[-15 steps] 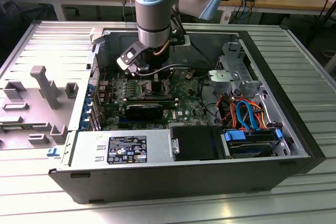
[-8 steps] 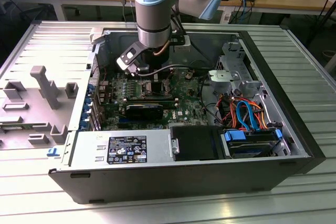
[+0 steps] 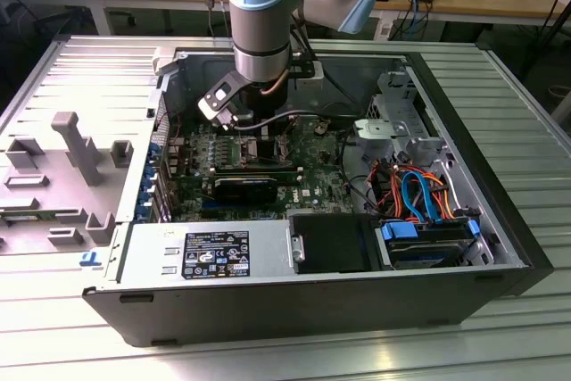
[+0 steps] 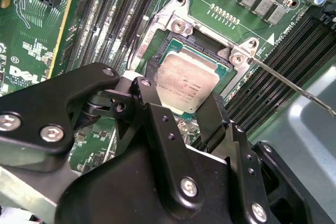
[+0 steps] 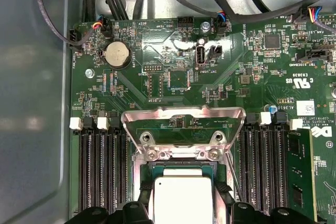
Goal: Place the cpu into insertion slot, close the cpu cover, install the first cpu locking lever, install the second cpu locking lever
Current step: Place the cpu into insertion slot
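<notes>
Right now you are holding the claw (image 4: 181,100) low over the green motherboard (image 5: 173,77), its fingers (image 4: 215,116) narrowed onto two opposite edges of the cpu (image 4: 186,80), which is sitting pinched between them. The chip is lying directly over the insertion slot (image 4: 197,43) and seems to be resting in or just on it; whether it is fully seated I cannot tell. Gripping by the edges is keeping the fingers off the metal top and clear of the contacts underneath. Beyond the claw's tips the cpu cover (image 5: 184,113) is standing tilted up off the board, leaving the slot open for the chip. Off to one side of the claw a thin locking lever (image 4: 294,86) is sticking out free, so nothing is clamping down yet.
</notes>
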You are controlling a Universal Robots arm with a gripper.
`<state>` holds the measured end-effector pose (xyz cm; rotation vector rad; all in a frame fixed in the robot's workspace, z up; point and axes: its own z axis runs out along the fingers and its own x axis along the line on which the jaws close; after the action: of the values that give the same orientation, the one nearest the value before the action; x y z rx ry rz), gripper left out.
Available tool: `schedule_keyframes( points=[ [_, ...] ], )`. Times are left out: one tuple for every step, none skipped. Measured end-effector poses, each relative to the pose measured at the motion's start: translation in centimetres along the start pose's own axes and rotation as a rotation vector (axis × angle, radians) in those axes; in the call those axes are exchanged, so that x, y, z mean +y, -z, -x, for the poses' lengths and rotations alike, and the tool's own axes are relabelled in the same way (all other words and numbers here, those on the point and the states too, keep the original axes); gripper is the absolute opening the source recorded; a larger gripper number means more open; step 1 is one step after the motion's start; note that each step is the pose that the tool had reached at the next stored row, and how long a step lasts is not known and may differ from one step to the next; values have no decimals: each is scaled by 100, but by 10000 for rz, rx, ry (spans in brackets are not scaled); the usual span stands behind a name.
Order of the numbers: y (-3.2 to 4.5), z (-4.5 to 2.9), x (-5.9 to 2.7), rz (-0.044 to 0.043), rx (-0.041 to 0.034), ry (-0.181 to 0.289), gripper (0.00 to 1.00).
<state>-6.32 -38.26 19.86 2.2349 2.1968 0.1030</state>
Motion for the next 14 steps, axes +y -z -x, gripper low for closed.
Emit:
schedule_keyframes(
  points=[
    [0, 0, 0, 0, 0, 0, 54],
    [-4, -2, 1, 4, 14, -1, 54],
    [-5, -2, 1, 6, 10, 0, 61],
    [-2, 0, 0, 2, 2, -1, 61],
    [-2, 0, 0, 1, 1, 0, 61],
    [-2, 0, 0, 1, 2, 0, 61],
    [-2, 0, 0, 1, 2, 0, 61],
    [-2, 0, 0, 0, 1, 0, 61],
    [-1, 0, 0, -1, 29, -2, 61],
    [-1, 0, 0, -4, 92, -5, 61],
    [0, 0, 0, -5, 107, -6, 61],
    [-1, 0, 0, -4, 109, -7, 61],
    [-1, 0, 0, -4, 109, -6, 61],
    [-1, 0, 0, -4, 109, -6, 61]
  ],
)
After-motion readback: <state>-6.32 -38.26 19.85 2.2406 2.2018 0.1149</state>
